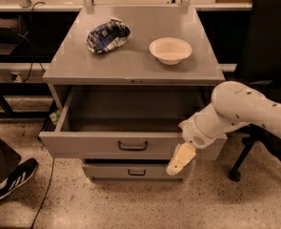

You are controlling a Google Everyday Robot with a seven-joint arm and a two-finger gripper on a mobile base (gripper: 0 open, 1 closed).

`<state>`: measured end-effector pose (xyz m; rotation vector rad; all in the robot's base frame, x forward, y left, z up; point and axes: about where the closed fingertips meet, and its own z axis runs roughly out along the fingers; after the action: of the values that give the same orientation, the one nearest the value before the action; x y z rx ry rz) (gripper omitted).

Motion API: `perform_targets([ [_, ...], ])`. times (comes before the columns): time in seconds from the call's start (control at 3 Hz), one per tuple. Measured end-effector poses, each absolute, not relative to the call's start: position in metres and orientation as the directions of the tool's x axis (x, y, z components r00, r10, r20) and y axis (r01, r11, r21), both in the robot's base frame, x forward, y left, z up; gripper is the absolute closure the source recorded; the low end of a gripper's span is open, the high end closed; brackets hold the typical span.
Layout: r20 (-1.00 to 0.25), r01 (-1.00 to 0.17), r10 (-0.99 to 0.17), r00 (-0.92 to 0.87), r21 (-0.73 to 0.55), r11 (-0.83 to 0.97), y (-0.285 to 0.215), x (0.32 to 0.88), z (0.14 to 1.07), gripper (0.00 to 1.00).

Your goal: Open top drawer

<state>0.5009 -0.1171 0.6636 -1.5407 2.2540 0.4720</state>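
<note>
The top drawer [92, 144] of the grey metal cabinet stands pulled well out, and its inside looks empty. A small dark bar handle [133, 146] sits at the centre of its flat front. My gripper [180, 160] hangs in front of the drawer front's right part, to the right of the handle and apart from it, pointing down and left. The white arm [235, 111] comes in from the right.
A narrower grey drawer [135, 171] sits shut below. A crumpled blue-and-white chip bag [106, 36] and a white bowl [170, 49] lie on the cabinet top. A black office chair [268, 46] stands to the right. A person's shoe [11, 178] is at the lower left.
</note>
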Motion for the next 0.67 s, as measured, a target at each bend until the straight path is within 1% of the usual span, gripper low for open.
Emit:
perform_targets([
  [0.67, -0.463, -0.904, -0.783, -0.417, 0.119, 0.411, -0.130, 0.468, 0.672, 0.00],
])
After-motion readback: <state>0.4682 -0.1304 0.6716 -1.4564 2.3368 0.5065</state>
